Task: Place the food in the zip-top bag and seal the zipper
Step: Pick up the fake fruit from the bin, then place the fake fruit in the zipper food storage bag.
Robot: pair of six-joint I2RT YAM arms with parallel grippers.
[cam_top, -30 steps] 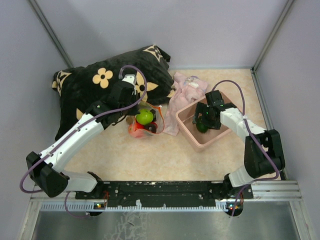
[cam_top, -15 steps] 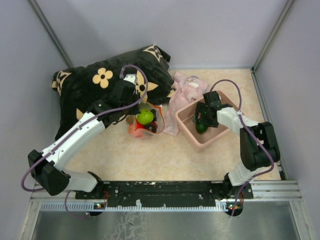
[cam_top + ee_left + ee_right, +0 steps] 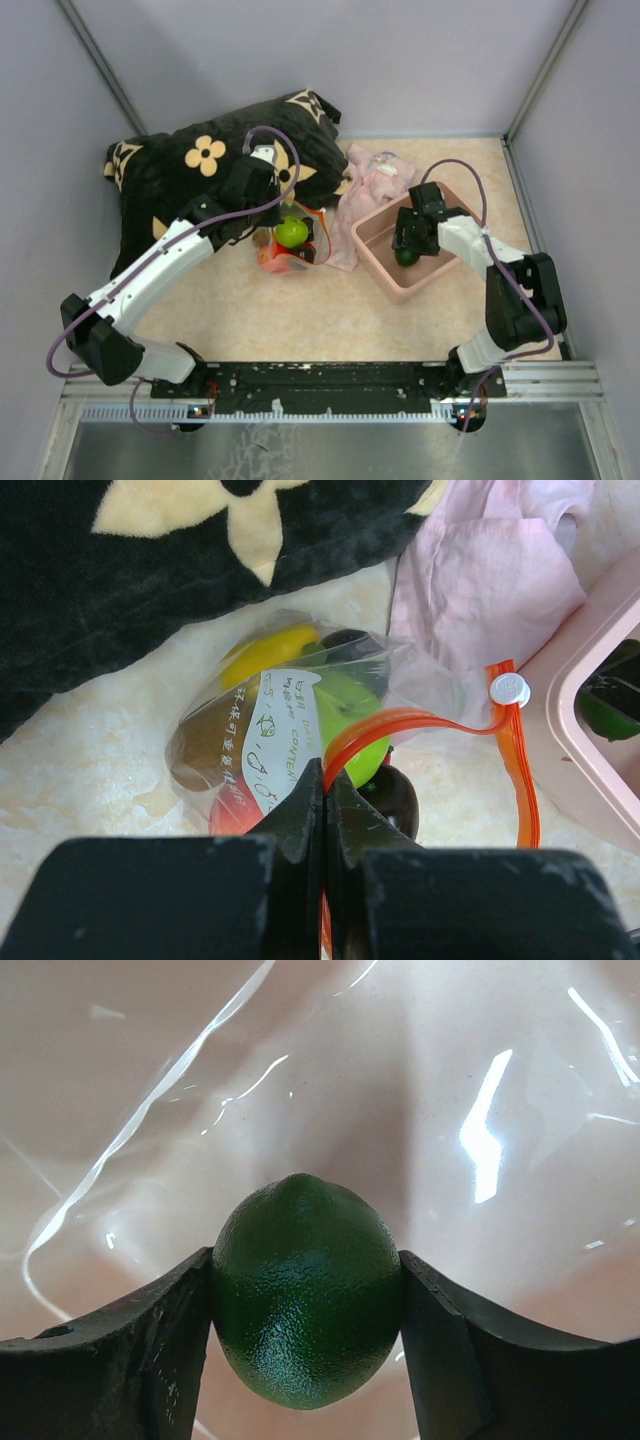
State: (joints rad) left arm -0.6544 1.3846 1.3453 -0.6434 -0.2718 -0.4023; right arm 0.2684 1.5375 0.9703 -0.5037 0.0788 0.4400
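The zip-top bag lies in front of the pillow with its mouth open. It holds lime green, yellow, brown and red fruits. My left gripper is shut on the orange-red zipper, whose white slider sits at the strip's far end. My right gripper is down inside the pink bin. Its fingers press both sides of a dark green lime, which also shows in the top view.
A black pillow with cream flowers lies behind the bag. A pale pink cloth lies between the bag and the bin. Grey walls close in the table on the left, right and back.
My right arm has shifted slightly over the bin, its elbow swinging, with the gripper staying at the lime. My left gripper has stayed at the bag's mouth.
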